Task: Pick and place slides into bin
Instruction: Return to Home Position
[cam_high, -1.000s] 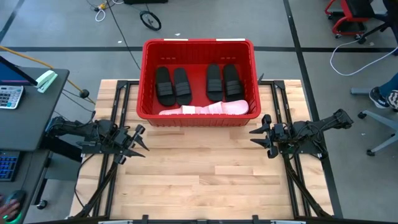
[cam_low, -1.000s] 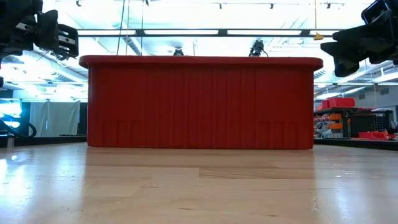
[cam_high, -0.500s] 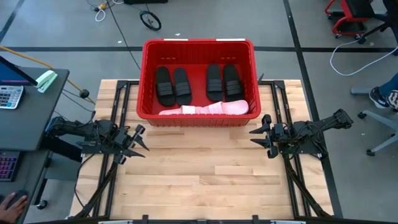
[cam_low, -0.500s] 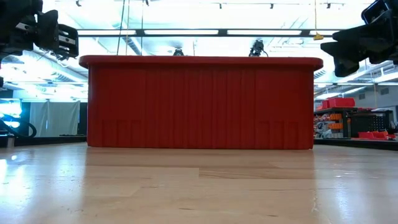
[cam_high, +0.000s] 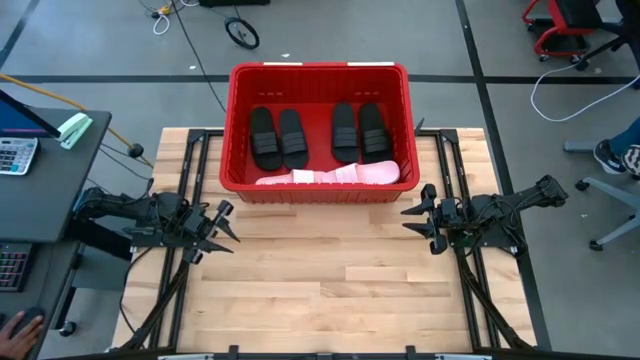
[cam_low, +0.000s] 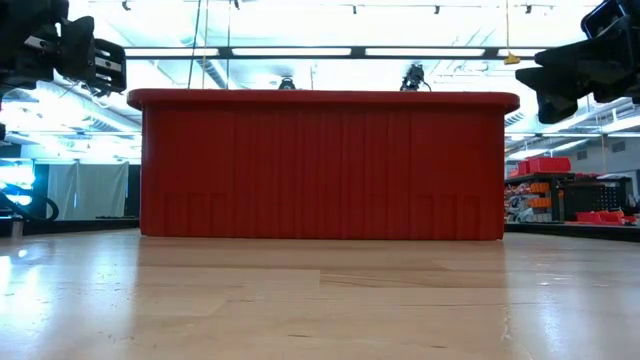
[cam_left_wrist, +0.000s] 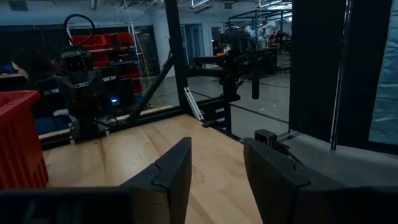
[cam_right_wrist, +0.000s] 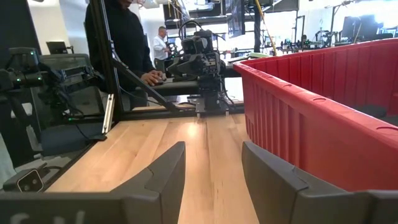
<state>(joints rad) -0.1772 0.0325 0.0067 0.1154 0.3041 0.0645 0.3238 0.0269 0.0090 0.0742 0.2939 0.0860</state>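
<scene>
Nothing has moved since the earlier frames. At opposite desk (cam_high: 320, 290) edges, the left tool (cam_high: 228, 228) and the right tool (cam_high: 415, 218) hover released. Inside the bin (cam_high: 318, 68) lie black slides (cam_high: 282, 137) and pink slides (cam_high: 330, 176).

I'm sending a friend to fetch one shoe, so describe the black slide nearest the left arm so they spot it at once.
Find the red bin at the wooden table's far edge. Inside, four black slides lie in a row, with pink slides crosswise along the near wall. Yours is the black slide at the row's end on the left arm's side, with only one black neighbour.
</scene>
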